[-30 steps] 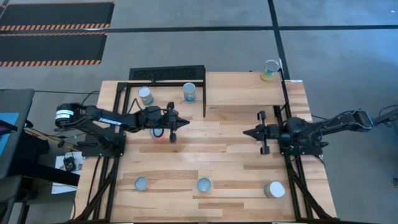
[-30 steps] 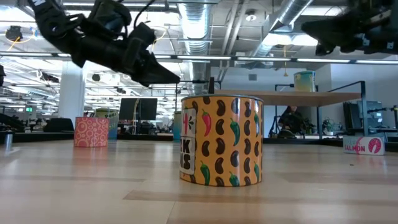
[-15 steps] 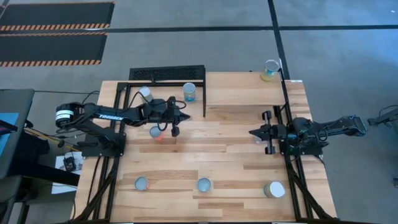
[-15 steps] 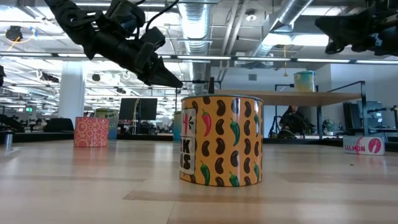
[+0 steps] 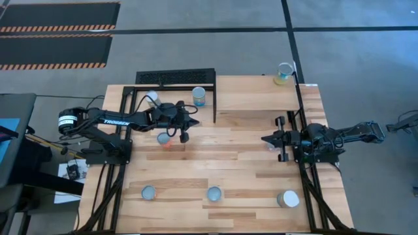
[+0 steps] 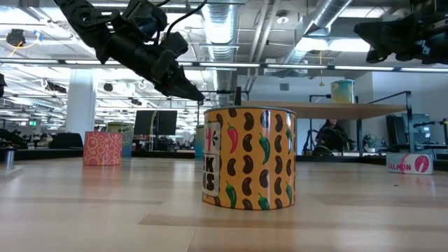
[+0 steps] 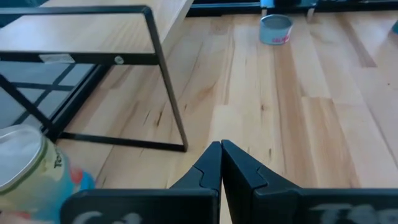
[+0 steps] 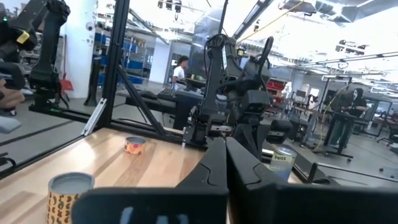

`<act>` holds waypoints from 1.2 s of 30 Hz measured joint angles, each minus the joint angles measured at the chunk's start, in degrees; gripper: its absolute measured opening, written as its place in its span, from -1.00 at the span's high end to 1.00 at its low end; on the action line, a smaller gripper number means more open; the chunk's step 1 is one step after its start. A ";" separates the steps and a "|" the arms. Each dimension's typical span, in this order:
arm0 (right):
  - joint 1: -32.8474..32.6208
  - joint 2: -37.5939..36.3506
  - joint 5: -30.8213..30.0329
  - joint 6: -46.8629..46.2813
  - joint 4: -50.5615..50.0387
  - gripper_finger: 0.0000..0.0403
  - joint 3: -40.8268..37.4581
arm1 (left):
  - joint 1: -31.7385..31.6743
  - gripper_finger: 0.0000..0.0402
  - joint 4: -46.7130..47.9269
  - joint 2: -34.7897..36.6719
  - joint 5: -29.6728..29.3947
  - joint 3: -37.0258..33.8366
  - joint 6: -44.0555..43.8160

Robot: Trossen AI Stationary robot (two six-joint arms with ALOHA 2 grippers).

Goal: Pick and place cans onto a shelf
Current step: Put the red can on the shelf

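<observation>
Pale wood shelf (image 5: 255, 98) carries one can on top (image 5: 284, 73); a blue can (image 5: 199, 96) stands beside its black post. My left gripper (image 5: 193, 121) hangs near that post, fingers pinched shut, holding nothing. My right gripper (image 5: 266, 140) waits mid-table, also shut and empty. Looks like I'm between picks. Next: open up, drop onto the pink can (image 5: 163, 139) just behind me.

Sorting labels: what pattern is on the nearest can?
Orange can with chillies and dark beans; low view.
</observation>
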State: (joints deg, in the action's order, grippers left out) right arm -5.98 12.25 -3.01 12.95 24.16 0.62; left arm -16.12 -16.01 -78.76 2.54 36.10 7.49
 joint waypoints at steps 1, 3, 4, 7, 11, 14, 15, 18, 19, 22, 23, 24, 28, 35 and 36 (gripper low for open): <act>0.00 0.00 -0.08 0.01 0.00 0.98 0.00 | 0.00 1.00 0.24 0.00 -0.31 0.02 0.00; 0.00 0.00 -0.34 0.02 0.00 0.98 0.00 | 0.00 1.00 0.48 0.00 -0.46 0.02 0.00; 0.00 0.00 -1.16 0.02 -0.04 0.98 0.00 | 0.00 1.00 0.46 0.00 -0.46 0.00 0.00; 0.00 0.00 -4.43 0.04 -0.69 0.98 0.00 | 0.00 1.00 0.45 0.00 -0.48 0.00 0.00; 0.00 0.00 -5.01 0.51 -1.44 0.98 0.02 | -0.07 1.00 0.44 0.00 -0.48 0.00 0.00; 0.08 0.00 -5.14 0.74 -2.14 0.98 0.02 | -0.09 1.00 0.42 0.00 -0.52 0.00 0.00; 0.11 0.00 -5.72 0.82 -2.47 0.98 0.02 | -0.09 1.00 0.42 0.00 -0.54 0.00 0.00; 0.11 -0.49 -7.25 1.05 -3.08 0.98 0.02 | -0.09 1.00 0.60 0.00 -0.65 0.00 0.00; 0.11 -1.02 -7.41 1.10 -3.23 0.98 0.04 | -0.09 1.00 0.69 0.00 -0.65 0.00 0.00; -0.04 -3.51 -7.41 1.09 -6.07 0.98 0.98 | -0.11 1.00 1.05 0.00 -0.68 0.00 0.00; -0.04 -4.51 -7.42 0.85 -7.81 0.98 1.57 | -0.11 1.00 1.10 0.00 -0.68 0.00 0.00; -0.04 -5.42 -7.42 0.47 -9.77 0.98 2.14 | -0.11 1.00 1.10 0.00 -0.69 0.00 0.02; -0.02 -8.66 -7.65 -0.27 -14.80 0.98 3.19 | -0.11 1.00 2.63 0.00 -1.88 0.72 0.04; 0.00 -12.13 -10.25 0.02 -20.46 0.98 3.28 | -0.11 1.00 10.84 0.00 -1.92 4.78 0.04; 0.00 -12.13 -10.25 0.02 -20.65 0.98 3.28 | -0.11 1.00 12.41 0.00 -1.92 5.42 0.04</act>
State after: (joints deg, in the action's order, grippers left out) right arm -5.98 0.12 -13.26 12.97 3.51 3.90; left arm -16.23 -3.60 -78.76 0.63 41.52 7.53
